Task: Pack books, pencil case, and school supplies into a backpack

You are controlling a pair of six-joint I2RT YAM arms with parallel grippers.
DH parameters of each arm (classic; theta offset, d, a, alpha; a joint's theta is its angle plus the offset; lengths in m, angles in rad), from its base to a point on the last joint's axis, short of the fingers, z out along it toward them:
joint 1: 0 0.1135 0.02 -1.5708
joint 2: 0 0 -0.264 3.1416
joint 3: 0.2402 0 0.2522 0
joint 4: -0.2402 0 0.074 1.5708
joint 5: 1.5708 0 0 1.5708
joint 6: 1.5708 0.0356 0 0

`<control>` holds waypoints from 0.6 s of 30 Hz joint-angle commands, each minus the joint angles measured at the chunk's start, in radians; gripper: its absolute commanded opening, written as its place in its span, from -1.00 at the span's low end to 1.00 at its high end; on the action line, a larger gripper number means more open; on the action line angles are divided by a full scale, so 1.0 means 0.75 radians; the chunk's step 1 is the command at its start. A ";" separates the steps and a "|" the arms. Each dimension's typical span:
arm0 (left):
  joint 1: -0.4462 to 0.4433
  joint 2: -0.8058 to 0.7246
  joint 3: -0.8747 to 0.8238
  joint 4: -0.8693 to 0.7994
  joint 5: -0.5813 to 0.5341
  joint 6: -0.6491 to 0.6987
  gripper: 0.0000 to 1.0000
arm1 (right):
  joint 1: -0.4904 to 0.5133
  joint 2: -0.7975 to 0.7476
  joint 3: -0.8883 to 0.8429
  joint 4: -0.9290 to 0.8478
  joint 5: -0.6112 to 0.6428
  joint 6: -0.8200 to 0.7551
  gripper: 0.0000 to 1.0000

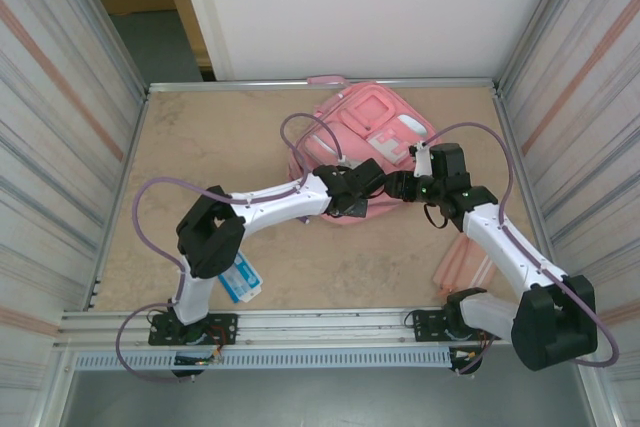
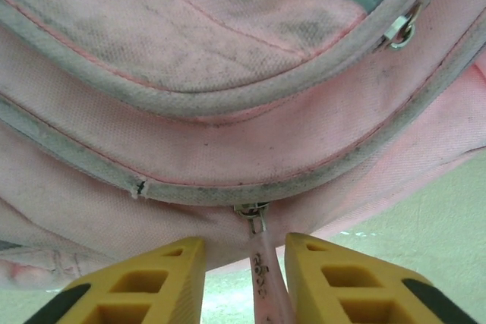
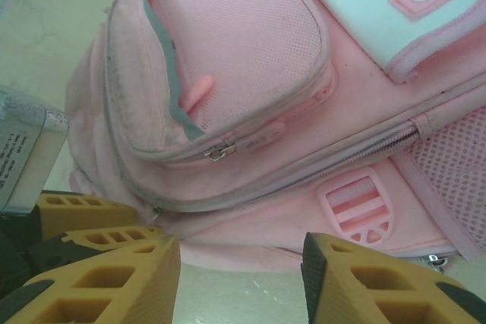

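Backpack point(image 1: 375, 127) lies front-up and zipped on the surface point(image 1: 200, 147), long axis near-to-far, pocket end toward our arms. We judge nothing packed: pencil case point(image 1: 243, 278) and pink book point(image 1: 468, 265) lie nearer than it. Left end effector point(image 2: 244, 246) straddles its zip pull point(image 2: 262, 267), unpinched; right end effector point(image 3: 239, 252) is spread, empty.

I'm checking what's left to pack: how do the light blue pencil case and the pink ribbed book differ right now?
The pencil case is light blue with a white edge; the pink ribbed book is pale pink. The pencil case lies by the left arm at its base, the book by the right arm at its base. Both lie flat on the table outside the backpack, each partly hidden by an arm.
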 commanded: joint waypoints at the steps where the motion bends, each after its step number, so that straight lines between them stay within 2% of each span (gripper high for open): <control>1: 0.007 0.020 -0.015 -0.017 0.006 -0.004 -0.42 | 0.003 0.011 0.021 0.030 -0.013 0.024 -0.09; 10: 0.018 0.003 -0.009 -0.037 0.007 0.097 -1.00 | 0.009 0.035 0.017 0.038 -0.030 0.042 -0.09; 15: 0.018 -0.039 -0.007 -0.044 -0.020 0.185 -1.00 | 0.009 0.037 0.016 0.030 -0.046 0.044 -0.09; 18: 0.020 -0.106 -0.073 0.059 0.017 0.309 -1.00 | 0.009 0.078 0.059 -0.016 -0.110 0.093 -0.04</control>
